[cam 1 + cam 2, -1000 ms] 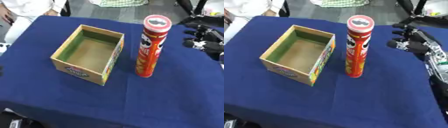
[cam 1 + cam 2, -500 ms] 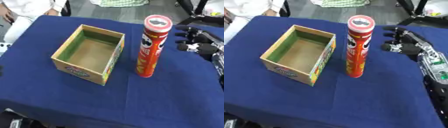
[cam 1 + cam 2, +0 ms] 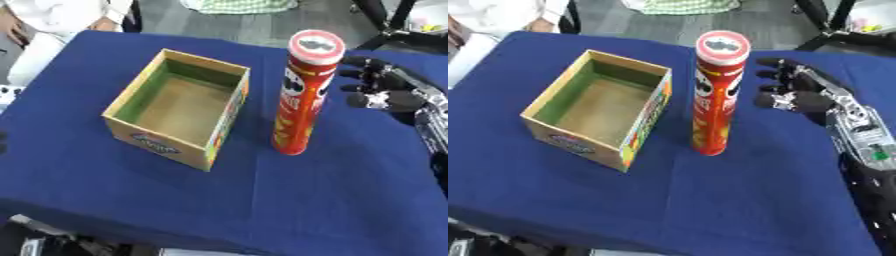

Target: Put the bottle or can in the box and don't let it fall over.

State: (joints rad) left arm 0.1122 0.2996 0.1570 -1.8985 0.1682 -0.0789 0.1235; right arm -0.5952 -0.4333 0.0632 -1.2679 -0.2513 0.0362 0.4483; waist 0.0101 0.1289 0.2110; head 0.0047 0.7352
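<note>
No lettering can be read on the red can [image 3: 713,97] or the box [image 3: 179,107].

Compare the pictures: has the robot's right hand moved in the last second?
Yes. The right hand has moved left, closing the gap toward the standing red can, which has not shifted beside the box.

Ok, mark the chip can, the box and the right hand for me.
chip can [image 3: 710,107]: right eye view, middle of its red side.
box [image 3: 226,123]: left eye view, its right wall.
right hand [image 3: 802,97]: right eye view, back of the palm.
</note>
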